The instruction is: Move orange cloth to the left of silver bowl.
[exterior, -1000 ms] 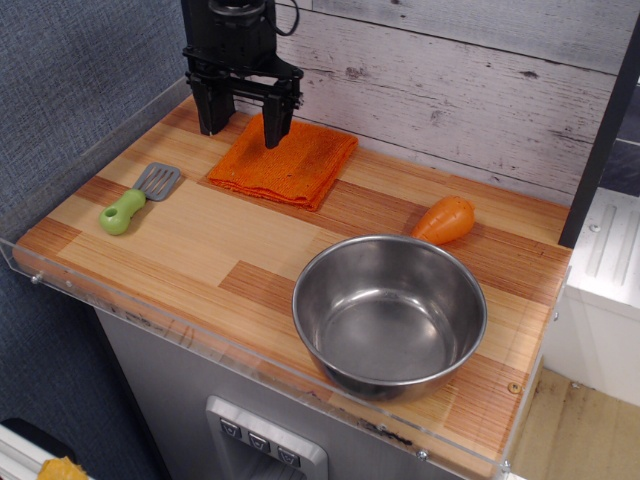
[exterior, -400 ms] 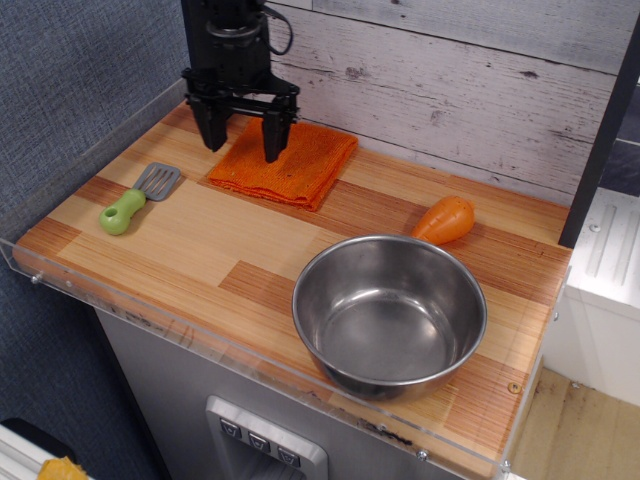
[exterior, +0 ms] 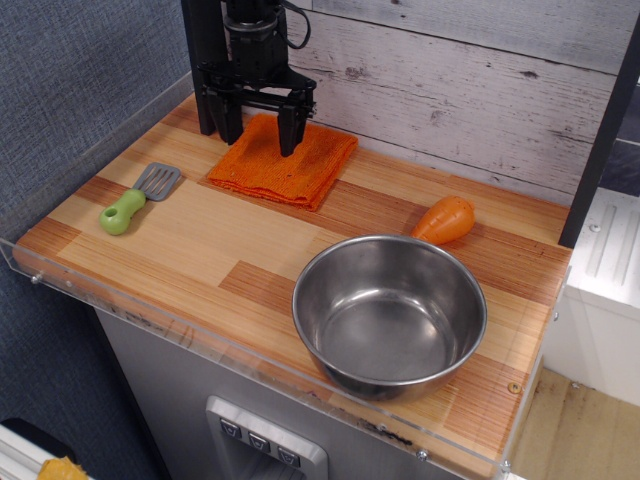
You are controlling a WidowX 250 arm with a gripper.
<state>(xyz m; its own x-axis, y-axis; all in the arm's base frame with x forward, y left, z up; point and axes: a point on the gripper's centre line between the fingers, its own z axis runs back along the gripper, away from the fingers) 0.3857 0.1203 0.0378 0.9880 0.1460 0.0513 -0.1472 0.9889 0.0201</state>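
The jaws of the black gripper [exterior: 260, 128] are seen spread apart, with nothing held between them, the two fingertips pointing down over the far half of the orange cloth [exterior: 283, 161]. One dark finger [exterior: 290, 128] is seen in front of the cloth's rear portion, while the other is placed near its far left corner; whether the tips touch the fabric cannot be told.

The folded cloth is laid flat at the back of the wooden countertop [exterior: 200, 235], close to the grey plank wall [exterior: 450, 80]. It is set roughly square to the counter, one side directed toward the front edge and another toward the wall; no clear long axis is shown by its nearly square outline.

A green-handled spatula [exterior: 135, 199] is set to the cloth's left, its slotted metal blade aimed toward the back. The silver bowl [exterior: 389, 312] is placed upright near the front right, well apart from the cloth. An orange toy carrot [exterior: 445, 219] is found just behind the bowl, its narrow end angled toward the bowl.
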